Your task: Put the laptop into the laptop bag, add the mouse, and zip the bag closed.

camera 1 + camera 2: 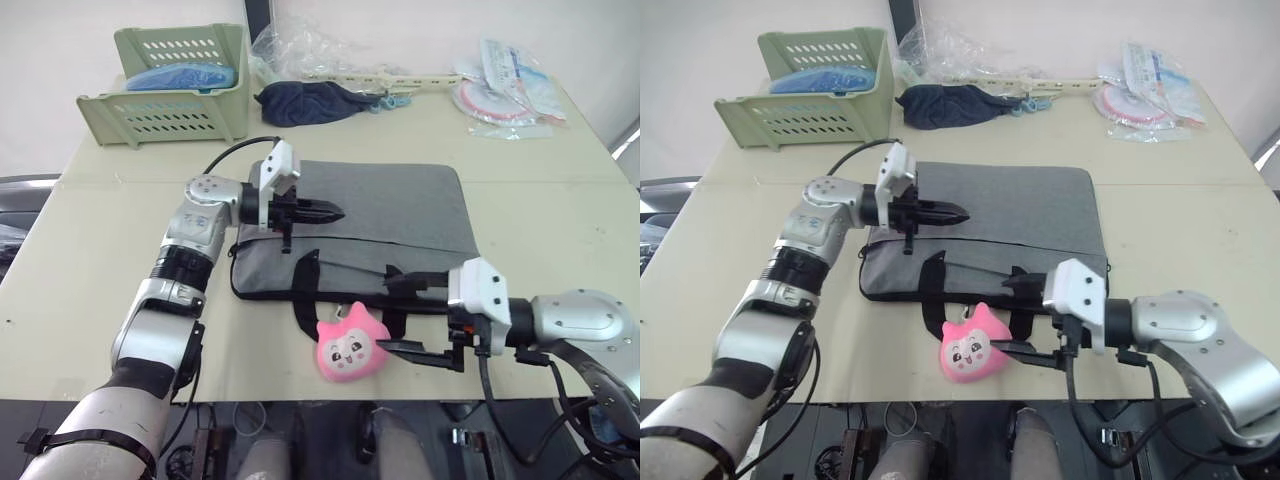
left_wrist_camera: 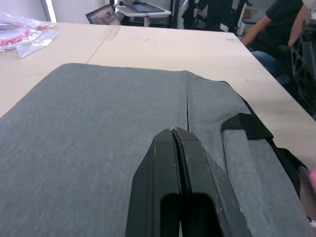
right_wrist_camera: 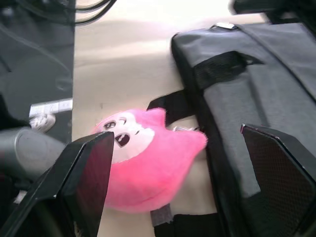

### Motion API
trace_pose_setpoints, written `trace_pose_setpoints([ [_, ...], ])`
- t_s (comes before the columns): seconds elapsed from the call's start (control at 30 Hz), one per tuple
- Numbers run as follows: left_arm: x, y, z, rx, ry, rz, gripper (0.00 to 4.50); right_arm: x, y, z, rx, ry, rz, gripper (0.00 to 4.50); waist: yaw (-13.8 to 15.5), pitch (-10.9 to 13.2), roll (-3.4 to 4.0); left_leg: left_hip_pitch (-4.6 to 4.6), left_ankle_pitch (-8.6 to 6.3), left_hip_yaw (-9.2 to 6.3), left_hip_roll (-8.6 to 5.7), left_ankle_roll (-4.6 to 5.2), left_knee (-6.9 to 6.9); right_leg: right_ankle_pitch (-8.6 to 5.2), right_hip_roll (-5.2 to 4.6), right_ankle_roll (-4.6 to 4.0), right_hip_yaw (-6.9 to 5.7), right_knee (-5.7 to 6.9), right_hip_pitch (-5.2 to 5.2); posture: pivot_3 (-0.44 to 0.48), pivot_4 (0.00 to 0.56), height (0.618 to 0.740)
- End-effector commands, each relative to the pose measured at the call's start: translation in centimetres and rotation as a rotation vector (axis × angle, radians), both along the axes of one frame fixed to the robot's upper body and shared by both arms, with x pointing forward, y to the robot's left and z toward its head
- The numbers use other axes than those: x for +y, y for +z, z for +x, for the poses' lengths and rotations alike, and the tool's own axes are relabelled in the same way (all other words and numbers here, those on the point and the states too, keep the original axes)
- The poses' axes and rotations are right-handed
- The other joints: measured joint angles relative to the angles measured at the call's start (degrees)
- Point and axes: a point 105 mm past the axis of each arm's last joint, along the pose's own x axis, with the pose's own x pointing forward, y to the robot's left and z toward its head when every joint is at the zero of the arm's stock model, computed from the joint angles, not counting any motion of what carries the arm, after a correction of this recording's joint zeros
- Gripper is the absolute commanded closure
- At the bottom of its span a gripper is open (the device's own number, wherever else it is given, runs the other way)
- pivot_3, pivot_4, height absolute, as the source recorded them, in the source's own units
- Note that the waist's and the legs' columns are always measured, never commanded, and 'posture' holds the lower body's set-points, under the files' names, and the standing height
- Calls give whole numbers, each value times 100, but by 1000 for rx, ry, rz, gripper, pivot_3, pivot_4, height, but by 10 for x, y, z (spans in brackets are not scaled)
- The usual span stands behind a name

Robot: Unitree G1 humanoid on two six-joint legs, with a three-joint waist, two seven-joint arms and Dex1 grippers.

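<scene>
The grey laptop bag (image 1: 400,215) lies flat in the middle of the table, its black handle straps (image 1: 305,290) hanging toward the front edge. My left gripper (image 1: 335,212) is shut with nothing in it and sits low over the bag's left half; the left wrist view has its closed fingers (image 2: 174,132) just above the grey fabric (image 2: 98,128). My right gripper (image 1: 395,313) is open at the bag's front edge, one finger over the bag and the other beside a pink plush toy (image 1: 350,343). The plush (image 3: 148,158) lies between the open fingers. The laptop and the mouse are out of view.
A green basket (image 1: 170,85) holding something blue stands at the back left. A dark blue cloth (image 1: 315,102) and clear plastic bags (image 1: 505,90) lie along the back. The plush sits close to the table's front edge. A seated person (image 2: 276,24) is beyond the table.
</scene>
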Motion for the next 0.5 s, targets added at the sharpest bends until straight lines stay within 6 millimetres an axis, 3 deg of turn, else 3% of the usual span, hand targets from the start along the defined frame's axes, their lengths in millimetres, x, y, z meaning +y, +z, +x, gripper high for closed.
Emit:
trace_pose_setpoints([
  [0.03,-19,3,12,-42,57,12,4440,14,-9,-3,-32,120,-44,0,3,1,-4,2,1,0,-1,1,0,0,-2,0,-1,1,4,0,150,740],
  [0.13,-26,-6,16,-26,73,29,4440,17,-20,-1,-43,168,-90,0,-12,1,-4,1,-1,1,-1,7,0,1,-2,1,0,-1,22,0,150,740],
  [0.27,-22,-42,14,29,77,162,4440,23,-37,1,-39,219,-134,0,-32,-1,-9,3,0,3,0,8,-3,1,-2,2,-3,-2,20,0,150,740],
  [0.4,-14,-66,18,81,135,255,4440,25,-53,6,-44,250,-207,0,-26,-4,-13,14,0,2,2,9,-3,1,-2,2,-4,-1,33,0,150,740],
  [0.5,-14,-69,18,70,141,260,4500,28,-54,10,-40,258,-185,798,-22,-31,-47,42,0,-1,5,10,-3,2,-3,2,-5,-7,71,0,150,740],
])
